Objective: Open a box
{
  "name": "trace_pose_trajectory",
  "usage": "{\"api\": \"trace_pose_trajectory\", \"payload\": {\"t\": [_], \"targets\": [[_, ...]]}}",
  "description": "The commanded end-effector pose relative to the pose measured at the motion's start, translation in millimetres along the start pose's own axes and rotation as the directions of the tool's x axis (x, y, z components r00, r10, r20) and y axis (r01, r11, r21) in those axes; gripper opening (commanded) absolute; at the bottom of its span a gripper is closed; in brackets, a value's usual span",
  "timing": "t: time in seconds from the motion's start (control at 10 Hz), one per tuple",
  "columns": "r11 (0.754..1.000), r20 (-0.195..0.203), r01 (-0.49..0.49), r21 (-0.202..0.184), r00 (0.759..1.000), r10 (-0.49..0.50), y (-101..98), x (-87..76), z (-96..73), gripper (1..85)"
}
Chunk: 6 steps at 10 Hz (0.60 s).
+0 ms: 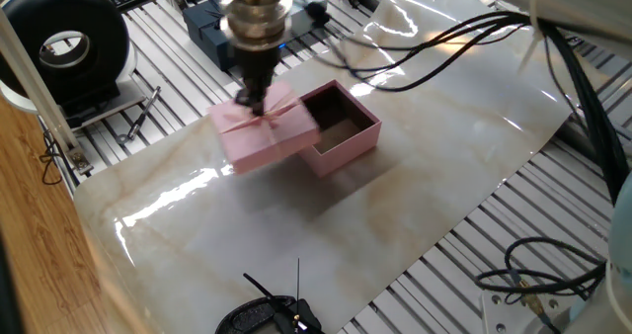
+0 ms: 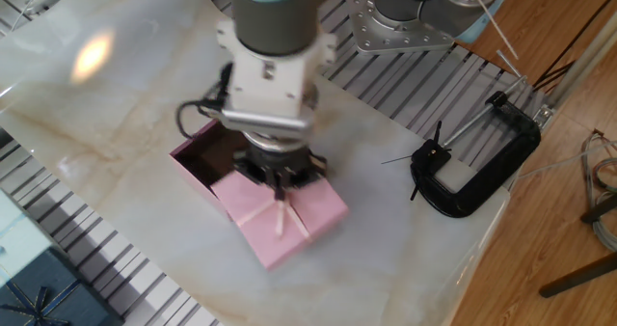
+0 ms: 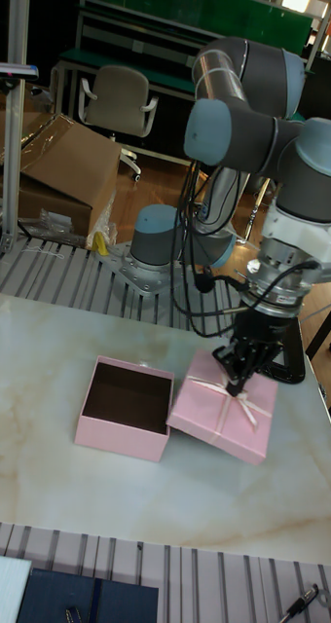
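The pale pink box (image 1: 346,141) stands with its top uncovered, its dark inside (image 3: 124,394) showing. Its lid (image 1: 265,138) is off to one side, slightly tilted, one edge close against the base's wall (image 3: 122,440). My gripper (image 1: 255,107) comes straight down onto the lid's top and is shut on the thin pink ribbon bow (image 2: 281,212). In the other fixed view the lid (image 2: 286,222) lies in front of the base (image 2: 189,162), under the gripper (image 2: 280,184). The tall fixed view shows the gripper (image 3: 234,387) over the lid (image 3: 224,421).
A dark navy gift box (image 1: 209,36) sits behind the gripper on the slatted surface, and also shows as the navy box (image 3: 88,596). A black clamp (image 2: 472,172) lies near the table edge. A black ring-shaped device (image 1: 69,47) stands at the left. Cables (image 1: 553,265) hang at the right.
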<state>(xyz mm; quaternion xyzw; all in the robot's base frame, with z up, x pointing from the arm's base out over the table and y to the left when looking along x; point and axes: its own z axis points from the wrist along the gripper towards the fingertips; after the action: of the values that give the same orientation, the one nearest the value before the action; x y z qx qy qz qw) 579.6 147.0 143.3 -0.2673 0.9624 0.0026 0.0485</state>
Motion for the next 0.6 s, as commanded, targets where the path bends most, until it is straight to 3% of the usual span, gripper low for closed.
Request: {"api": "trace_pose_trajectory", "payload": {"t": [0.0,0.2,0.3,0.5], "targets": [[1.000,-0.017,0.031,0.000,0.999,-0.031,15.6,-4.2,2.5,1.3],[0.994,-0.014,0.096,-0.057,0.995,-0.097,29.9,-3.4,2.1,1.3],[0.991,0.019,0.117,-0.066,0.993,-0.116,32.1,-6.2,9.9,1.3],[0.990,0.054,0.135,-0.032,0.990,-0.133,42.4,-26.2,26.0,1.3]]}}
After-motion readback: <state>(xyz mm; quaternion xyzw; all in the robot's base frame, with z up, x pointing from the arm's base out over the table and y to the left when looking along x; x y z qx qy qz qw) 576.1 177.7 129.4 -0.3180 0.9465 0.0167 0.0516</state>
